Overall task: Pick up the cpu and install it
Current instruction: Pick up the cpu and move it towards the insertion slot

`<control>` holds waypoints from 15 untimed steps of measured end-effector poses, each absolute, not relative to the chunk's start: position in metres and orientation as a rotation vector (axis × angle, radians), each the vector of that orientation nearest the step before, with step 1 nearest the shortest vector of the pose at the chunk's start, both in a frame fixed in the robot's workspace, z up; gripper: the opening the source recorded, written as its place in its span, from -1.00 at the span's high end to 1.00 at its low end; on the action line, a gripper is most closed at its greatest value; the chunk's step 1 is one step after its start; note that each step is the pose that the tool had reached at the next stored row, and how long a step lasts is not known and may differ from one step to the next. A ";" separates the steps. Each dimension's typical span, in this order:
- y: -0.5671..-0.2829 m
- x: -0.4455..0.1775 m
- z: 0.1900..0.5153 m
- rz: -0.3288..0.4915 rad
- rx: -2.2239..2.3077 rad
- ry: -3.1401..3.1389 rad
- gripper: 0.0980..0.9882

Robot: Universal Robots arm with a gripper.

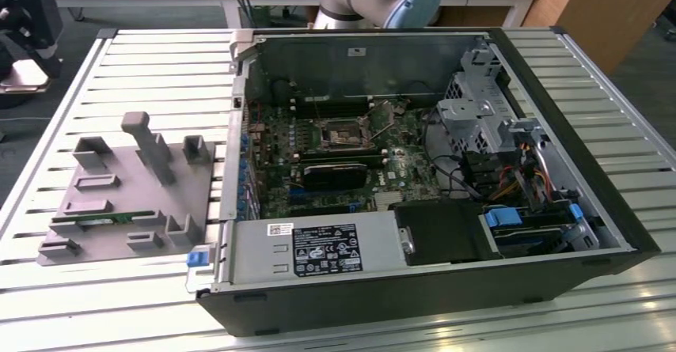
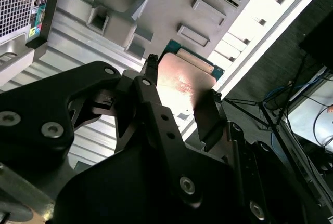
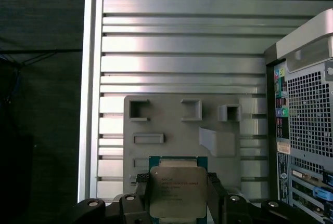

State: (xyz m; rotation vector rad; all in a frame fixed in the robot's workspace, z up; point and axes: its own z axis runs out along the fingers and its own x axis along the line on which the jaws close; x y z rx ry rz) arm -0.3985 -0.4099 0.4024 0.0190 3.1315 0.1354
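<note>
In both wrist views the cpu [image 3: 177,190] [image 2: 184,76], a flat square chip with a dull silver top and a green rim, sits between the two black fingers. My gripper [image 3: 177,199] [image 2: 179,104] is shut on it, one finger on each opposite edge. It hangs well above the grey plastic fixture [image 3: 171,125] [image 2: 156,0] [image 1: 127,194], apart from it. In the exterior view the open computer case [image 1: 591,210] lies on the slatted table, and the square socket [image 1: 346,137] shows on its green motherboard.
A thin green memory stick [image 1: 100,219] lies in a slot of the fixture. Inside the case are a dark finned block [image 1: 332,174], a grey power supply [image 1: 317,249], drive cages [image 1: 476,115] and cables. The arm's base [image 1: 381,0] stands behind the case. The case's rear panel [image 3: 307,130] borders the fixture.
</note>
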 end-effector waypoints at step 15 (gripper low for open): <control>-0.410 -0.374 0.402 0.135 0.019 3.131 0.03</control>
